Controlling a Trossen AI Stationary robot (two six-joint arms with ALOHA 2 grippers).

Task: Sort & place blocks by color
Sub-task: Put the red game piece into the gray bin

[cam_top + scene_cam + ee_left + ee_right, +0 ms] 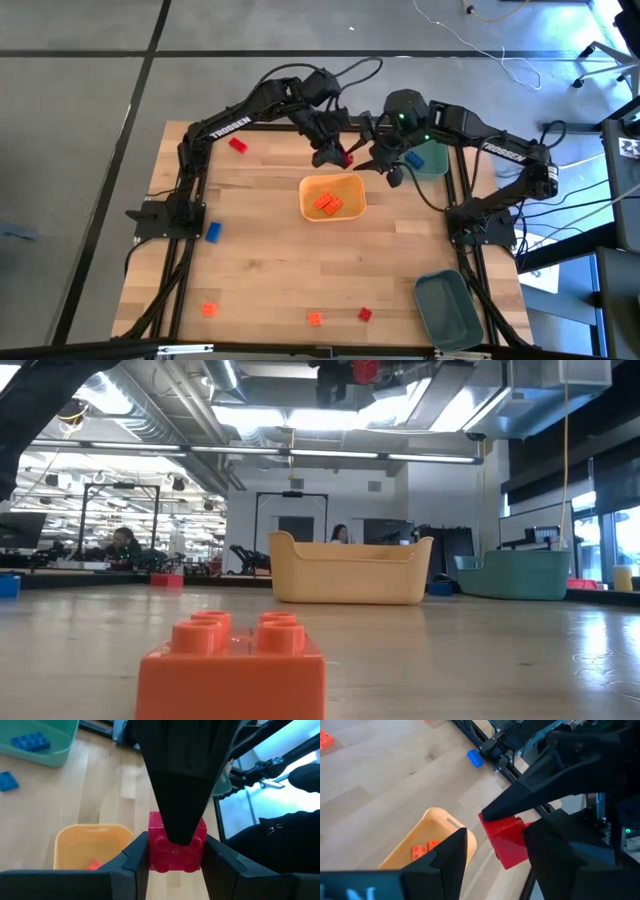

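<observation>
Two pincers meet over the far middle of the desk (260, 240), the left one holding a single red block (176, 847) held in the air just beyond the yellow-orange tray (305, 190). The left pincer (335, 157) has its fingers on either side of the block, while the right pincer (385, 165) brackets it from the other direction; the left one bears the weight, so this reads as a hand-over between arms. Orange blocks (327, 204) already lie in the tray, and a blue block rests in the far teal bin (435, 160), with a second teal bin (450, 308) at the near right corner. Loose pieces remain scattered: a red block at far left (238, 146), a blue block at the left edge (212, 231), and orange (208, 308) and red (365, 314) ones along the near side. Done well, the receiving pincer should be firmly clamped and square on the block's flat sides before the other lets go, since a slip here would likely drop red among the orange.
</observation>
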